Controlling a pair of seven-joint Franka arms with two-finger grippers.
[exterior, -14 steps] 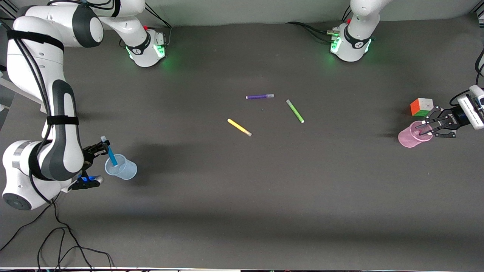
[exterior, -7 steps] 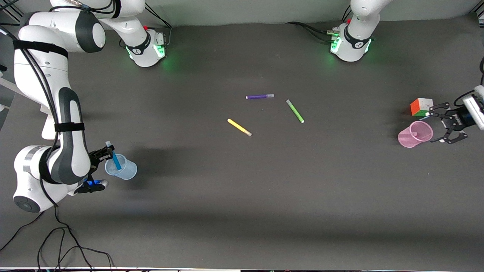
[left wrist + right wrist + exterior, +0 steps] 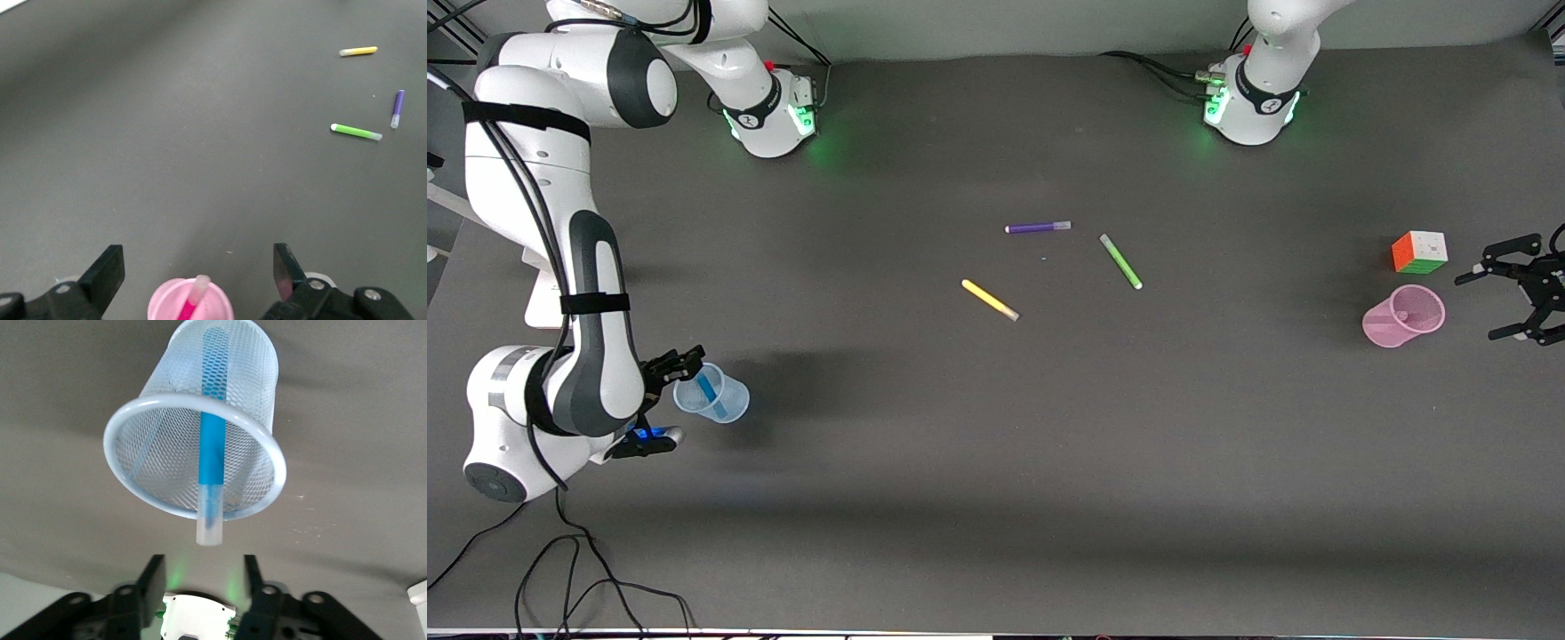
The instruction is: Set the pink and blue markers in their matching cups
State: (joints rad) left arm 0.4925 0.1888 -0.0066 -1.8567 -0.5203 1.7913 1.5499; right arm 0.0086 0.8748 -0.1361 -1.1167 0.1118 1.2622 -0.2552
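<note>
The pale blue cup (image 3: 713, 399) stands near the right arm's end of the table, with the blue marker (image 3: 708, 388) leaning inside it. My right gripper (image 3: 683, 363) is open and empty just beside the cup's rim. In the right wrist view the blue cup (image 3: 167, 433) holds the blue marker (image 3: 212, 447), its grey end over the rim, above my right gripper (image 3: 203, 587). The pink cup (image 3: 1403, 316) stands near the left arm's end. My left gripper (image 3: 1474, 308) is open beside it, apart from it. The left wrist view shows the pink marker (image 3: 193, 303) standing in the pink cup (image 3: 220, 308).
A colour cube (image 3: 1419, 252) sits just farther from the front camera than the pink cup. A purple pen (image 3: 1038, 228), a green pen (image 3: 1120, 261) and a yellow pen (image 3: 990, 300) lie mid-table; they also show in the left wrist view.
My right gripper let go of the blue marker, which dropped deeper into the blue cup. My left gripper opened wide and drew back from the pink cup toward the table's end.
</note>
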